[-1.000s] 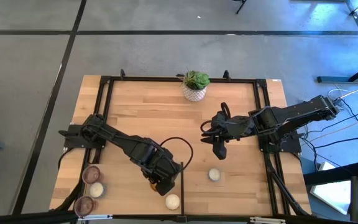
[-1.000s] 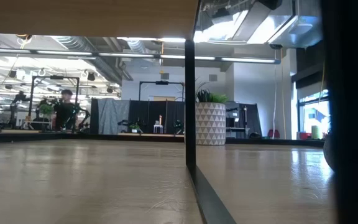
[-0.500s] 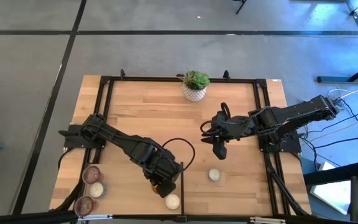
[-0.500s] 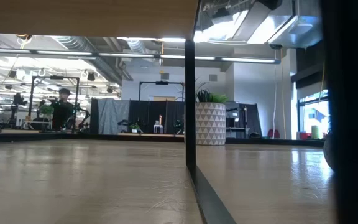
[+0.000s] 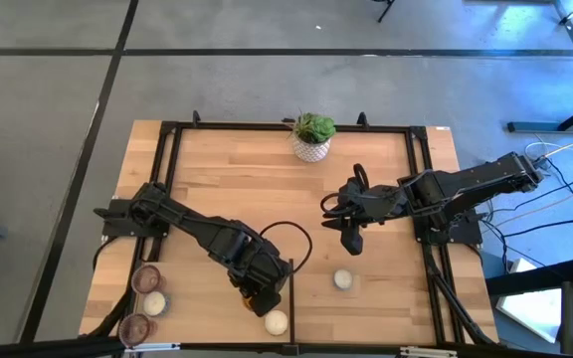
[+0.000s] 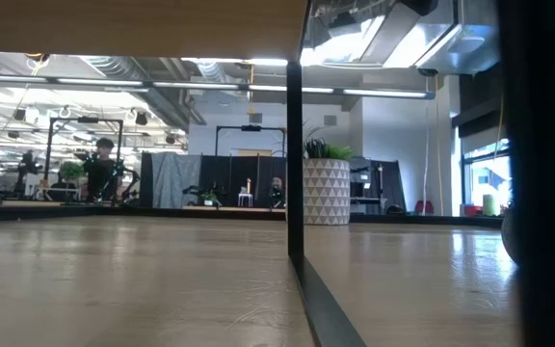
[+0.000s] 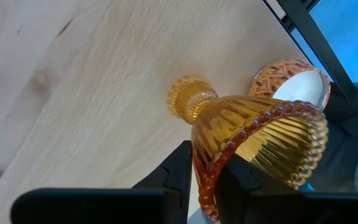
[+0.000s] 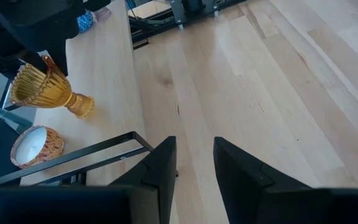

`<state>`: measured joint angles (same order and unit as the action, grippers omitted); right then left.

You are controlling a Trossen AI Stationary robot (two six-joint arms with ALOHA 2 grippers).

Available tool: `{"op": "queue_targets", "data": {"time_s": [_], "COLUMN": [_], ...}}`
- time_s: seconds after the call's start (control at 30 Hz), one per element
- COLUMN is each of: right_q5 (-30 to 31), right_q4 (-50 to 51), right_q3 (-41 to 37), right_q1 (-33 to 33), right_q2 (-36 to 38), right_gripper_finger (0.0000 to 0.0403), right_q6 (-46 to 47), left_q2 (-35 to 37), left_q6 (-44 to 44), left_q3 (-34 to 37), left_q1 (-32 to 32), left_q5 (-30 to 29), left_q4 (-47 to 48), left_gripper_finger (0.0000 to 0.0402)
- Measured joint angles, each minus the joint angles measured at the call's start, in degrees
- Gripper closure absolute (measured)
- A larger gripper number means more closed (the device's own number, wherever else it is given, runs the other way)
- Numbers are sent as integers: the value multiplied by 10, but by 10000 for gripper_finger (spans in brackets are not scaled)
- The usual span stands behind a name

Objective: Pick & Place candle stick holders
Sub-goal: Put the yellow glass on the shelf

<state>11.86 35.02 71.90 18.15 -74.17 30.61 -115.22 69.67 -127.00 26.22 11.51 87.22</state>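
My left gripper (image 5: 252, 294) is shut on the amber ribbed glass holder (image 7: 253, 140) near the table's near edge, in the middle. A white holder (image 5: 276, 321) stands just beside it and shows in the left wrist view (image 7: 294, 84) as well. Another white holder (image 5: 342, 279) stands to the right. Two pinkish holders (image 5: 147, 277) (image 5: 137, 326) and a white one (image 5: 154, 301) stand at the near left corner. My right gripper (image 5: 351, 239) hovers open and empty right of the table's centre. My left gripper pinches the amber holder's beaded rim (image 7: 205, 177), one finger inside the cup (image 7: 232, 177) and one outside (image 7: 178, 177). The holder is tilted well over; whether its foot (image 8: 82, 106) touches the wood I cannot tell.
The white pot with a green plant (image 5: 312, 139) stands at the far edge, in the middle. A black frame runs round the table (image 5: 167, 159), with a black bar (image 5: 292, 298) at the near edge close to my left gripper. Bare wood lies in the middle.
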Motion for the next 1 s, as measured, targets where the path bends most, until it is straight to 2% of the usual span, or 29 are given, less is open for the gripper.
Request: {"op": "queue_targets", "data": {"time_s": [0.63, 1.0], "right_q5": [1, 1], "right_q4": [0, 0], "right_q3": [0, 0], "right_q1": [0, 0], "right_q2": [0, 0], "right_gripper_finger": [293, 293], "right_q6": [0, 0], "left_q2": [0, 0], "left_q6": [-18, -19], "left_q3": [0, 0], "left_q1": [-1, -1], "left_q5": [0, -11], "left_q4": [22, 25], "left_gripper_finger": [320, 263]}}
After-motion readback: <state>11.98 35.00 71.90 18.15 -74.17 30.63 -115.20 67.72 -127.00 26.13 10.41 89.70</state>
